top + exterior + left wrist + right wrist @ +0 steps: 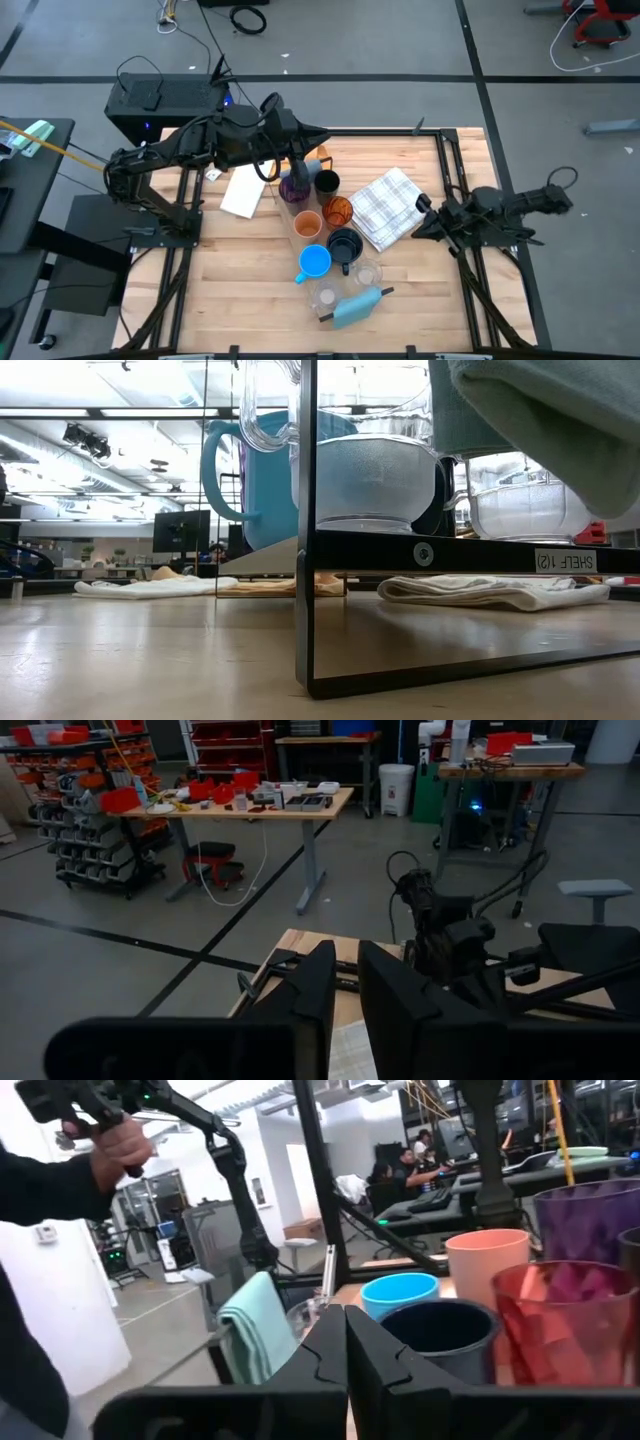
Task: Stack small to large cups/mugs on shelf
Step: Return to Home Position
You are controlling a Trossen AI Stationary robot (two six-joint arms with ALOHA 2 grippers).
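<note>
Eight vessels stand on the shelf, a black-framed rack lying slantwise across the middle of the butcher-block table. They form two files side by side. One file holds the purple tumbler, the light orange cup, the bright blue mug and a clear glass. The other holds the black cup, the dark orange cup, the dark navy mug and a second clear glass. That makes two orange cups, two clear glasses and one of each other kind. A teal cloth is draped over the shelf's end by the clear glasses. A white tag on the front rail reads "SHELF 1(2)".

The left gripper hangs above the table's far edge, past the purple tumbler, its fingers a narrow slit apart with nothing between them. The right gripper sits low at the table's right side, just beside the white checked cloth, with its fingers pressed together on nothing.

A white sheet lies flat to the left of the tumbler. A black box stands off the far left corner.

The room is a workshop with a grey concrete floor crossed by black tape lines. It holds a workbench with red bins and a rack of red bins. A person's hand in a dark sleeve holds a black device near the right arm, and more people sit at desks farther back.
</note>
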